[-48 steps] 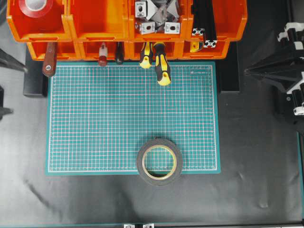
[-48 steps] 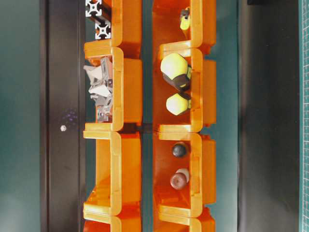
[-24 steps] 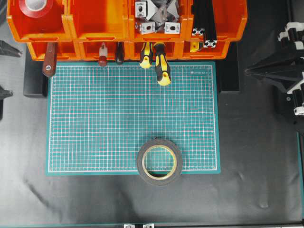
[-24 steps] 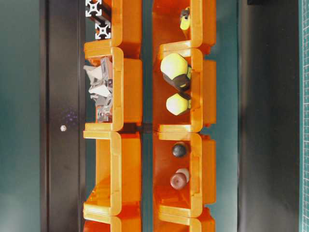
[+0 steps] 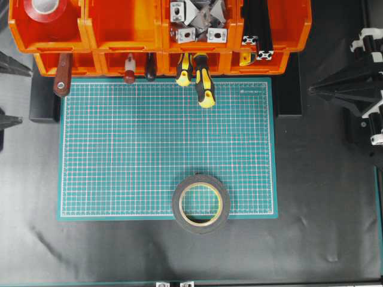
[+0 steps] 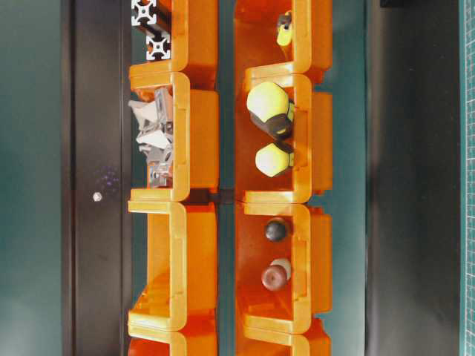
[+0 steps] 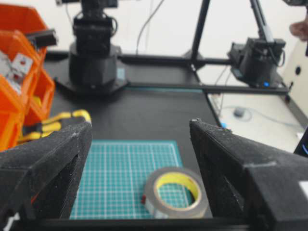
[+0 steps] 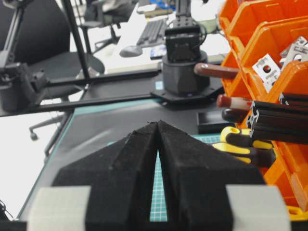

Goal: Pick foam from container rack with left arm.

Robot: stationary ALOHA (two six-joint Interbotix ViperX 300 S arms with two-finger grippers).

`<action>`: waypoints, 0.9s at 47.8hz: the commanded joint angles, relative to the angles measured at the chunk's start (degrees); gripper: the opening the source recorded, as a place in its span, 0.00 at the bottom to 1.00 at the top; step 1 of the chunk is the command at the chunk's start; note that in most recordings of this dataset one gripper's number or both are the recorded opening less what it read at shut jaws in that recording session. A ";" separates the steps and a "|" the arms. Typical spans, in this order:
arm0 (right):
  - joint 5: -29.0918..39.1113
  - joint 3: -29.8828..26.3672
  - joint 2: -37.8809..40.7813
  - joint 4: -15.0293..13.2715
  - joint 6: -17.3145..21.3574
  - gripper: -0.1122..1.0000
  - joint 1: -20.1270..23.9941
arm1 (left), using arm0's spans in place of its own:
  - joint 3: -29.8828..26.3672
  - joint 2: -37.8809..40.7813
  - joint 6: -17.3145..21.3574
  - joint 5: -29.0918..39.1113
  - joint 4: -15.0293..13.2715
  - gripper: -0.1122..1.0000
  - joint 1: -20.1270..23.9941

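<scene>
The foam (image 5: pixel 201 203) (image 7: pixel 175 192) lies flat on the front edge of the green mat (image 5: pixel 119 149), a black-rimmed ring with a yellowish core. It is apart from the orange container rack (image 5: pixel 119 30) (image 6: pixel 193 141) along the back. My left gripper (image 5: pixel 24 95) (image 7: pixel 139 125) is open at the far left edge, with nothing between its fingers. From its wrist view the foam sits low and ahead, well beyond the fingertips. At the right edge, my right gripper (image 5: pixel 310 89) (image 8: pixel 158 122) is shut and empty.
A red tape roll (image 5: pixel 45 9) sits in the rack's back-left bin. Metal brackets (image 5: pixel 197 21) and black extrusions (image 5: pixel 257 24) fill other bins. Yellow-black screwdriver handles (image 5: pixel 203 84) and a brown handle (image 5: pixel 61 75) stick out over the mat's back edge.
The left gripper's fingers at the left edge drew slightly closer together and shifted a little. The foam and the right arm stayed put.
</scene>
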 commanded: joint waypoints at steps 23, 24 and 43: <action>0.44 -0.62 0.18 0.18 -0.26 0.10 -0.09 | 0.79 -0.88 0.35 -4.13 0.09 0.80 -0.44; 0.53 -0.62 0.18 0.09 -0.26 0.10 -0.09 | 0.88 -1.05 0.62 -4.04 0.09 0.80 -0.44; 0.53 -0.35 -0.62 -0.09 -0.35 0.10 0.70 | 2.90 -3.08 1.32 -5.27 0.09 0.80 -0.35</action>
